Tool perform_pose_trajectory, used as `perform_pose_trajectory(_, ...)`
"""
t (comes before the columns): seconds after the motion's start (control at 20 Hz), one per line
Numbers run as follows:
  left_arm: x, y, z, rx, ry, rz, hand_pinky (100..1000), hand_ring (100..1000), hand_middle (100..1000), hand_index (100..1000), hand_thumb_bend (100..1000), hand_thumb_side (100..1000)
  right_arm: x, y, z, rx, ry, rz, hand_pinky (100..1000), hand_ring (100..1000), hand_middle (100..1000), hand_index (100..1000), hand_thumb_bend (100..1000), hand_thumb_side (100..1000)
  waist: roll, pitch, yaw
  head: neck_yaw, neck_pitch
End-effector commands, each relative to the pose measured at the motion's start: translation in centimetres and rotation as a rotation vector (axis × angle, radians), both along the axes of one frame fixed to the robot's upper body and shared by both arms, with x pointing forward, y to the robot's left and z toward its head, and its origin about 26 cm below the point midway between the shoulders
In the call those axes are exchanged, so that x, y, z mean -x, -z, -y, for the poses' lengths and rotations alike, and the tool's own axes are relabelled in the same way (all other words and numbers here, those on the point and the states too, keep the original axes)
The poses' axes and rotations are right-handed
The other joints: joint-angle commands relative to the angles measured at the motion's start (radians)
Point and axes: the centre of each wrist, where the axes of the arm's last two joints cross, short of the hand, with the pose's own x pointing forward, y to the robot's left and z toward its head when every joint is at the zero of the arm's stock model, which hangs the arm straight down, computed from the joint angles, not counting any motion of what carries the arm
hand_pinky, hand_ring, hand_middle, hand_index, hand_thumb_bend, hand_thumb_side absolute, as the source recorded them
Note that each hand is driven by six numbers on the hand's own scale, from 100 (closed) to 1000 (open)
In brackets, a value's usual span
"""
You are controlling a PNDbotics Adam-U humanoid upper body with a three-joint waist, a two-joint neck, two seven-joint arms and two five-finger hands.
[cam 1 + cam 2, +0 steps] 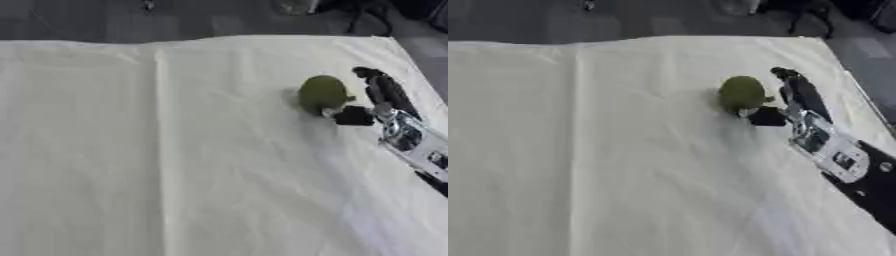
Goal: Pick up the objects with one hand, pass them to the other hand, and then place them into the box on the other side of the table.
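Note:
A round green fruit (pixel 322 93) lies on the white tablecloth (pixel 175 150), right of the middle and toward the far side. My right hand (pixel 381 97) comes in from the right edge and sits just right of the fruit. Its dark fingers (pixel 378 82) stretch toward the far edge and bend left, beside the fruit. The thumb (pixel 352 116) reaches to the fruit's near right side and seems to touch it. No fingers curl round the fruit. My left hand is out of sight. No box shows in either view.
The cloth has long creases, one running front to back at the left (pixel 159 150). The table's far edge (pixel 219 39) meets a dark grey floor. Its right edge (pixel 418 70) passes close behind my right hand.

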Motion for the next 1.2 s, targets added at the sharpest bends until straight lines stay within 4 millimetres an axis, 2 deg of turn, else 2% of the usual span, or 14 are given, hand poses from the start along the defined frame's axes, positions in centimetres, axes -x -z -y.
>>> perform_pose_trajectory(0.05,0.7,-1.7,-0.5,0.004,-0.009,0.051,762,697,635,770,338,398,-0.1,-0.4,0.3,-0.014,0.008,-0.005,841,899,821,885,581,307,-0.003,-0.003,0.001,-0.005,-0.017)
perform_pose_trajectory(0.1,0.7,-1.7,-0.5,0.005,-0.008,0.052,762,696,634,768,335,400,-0.1,-0.3,0.3,-0.024,0.005,-0.011,839,891,785,864,560,280,-0.002,-0.001,0.002,-0.005,-0.019)
perform_pose_trajectory(0.25,0.7,-1.8,-0.5,0.007,-0.007,0.053,761,696,633,766,332,401,-0.2,0.0,0.4,-0.056,-0.008,-0.016,835,886,774,855,538,252,-0.001,0.004,0.003,-0.006,-0.022)
perform_pose_trajectory(0.3,0.7,-1.7,-0.5,0.008,-0.007,0.052,761,696,632,762,326,407,-0.2,0.1,0.4,-0.065,-0.012,-0.014,823,868,725,819,468,131,-0.001,0.005,0.004,-0.006,-0.023)
perform_pose_trajectory(0.35,0.7,-1.7,-0.5,0.010,-0.006,0.049,761,696,632,761,324,410,-0.2,0.2,0.4,-0.086,-0.021,-0.010,820,862,711,809,453,100,-0.001,0.006,0.006,-0.007,-0.025)
perform_pose_trajectory(0.4,0.7,-1.7,-0.5,0.011,-0.006,0.047,761,696,632,759,321,413,-0.2,0.3,0.4,-0.105,-0.030,-0.001,806,841,653,770,407,100,0.000,0.007,0.008,-0.007,-0.027)
perform_pose_trajectory(0.45,0.7,-1.7,-0.5,0.012,-0.005,0.045,761,696,632,759,321,413,-0.2,0.4,0.4,-0.124,-0.038,0.015,798,831,632,757,388,100,-0.001,0.007,0.009,-0.008,-0.027)
perform_pose_trajectory(0.55,0.7,-1.6,-0.5,0.016,-0.006,0.041,760,695,629,756,313,419,-0.2,0.5,0.4,-0.164,-0.056,0.058,756,777,535,665,306,100,-0.001,0.006,0.008,-0.013,-0.022)
perform_pose_trajectory(0.6,0.7,-1.6,-0.5,0.018,-0.008,0.039,760,694,628,755,313,419,-0.2,0.5,0.4,-0.179,-0.059,0.086,744,764,519,642,282,100,-0.002,0.005,0.007,-0.014,-0.018)
perform_pose_trajectory(0.85,0.5,-1.2,-0.7,0.015,-0.016,0.031,760,694,626,750,311,414,-0.1,0.1,-0.1,-0.180,-0.029,0.220,672,674,473,570,284,100,-0.002,-0.012,-0.005,-0.012,0.005)
perform_pose_trajectory(1.2,0.3,-0.5,-1.4,0.003,-0.042,0.004,760,696,627,750,312,400,0.3,-1.3,-1.9,-0.183,-0.101,0.278,643,672,480,580,243,100,0.009,-0.063,-0.041,0.006,0.045)
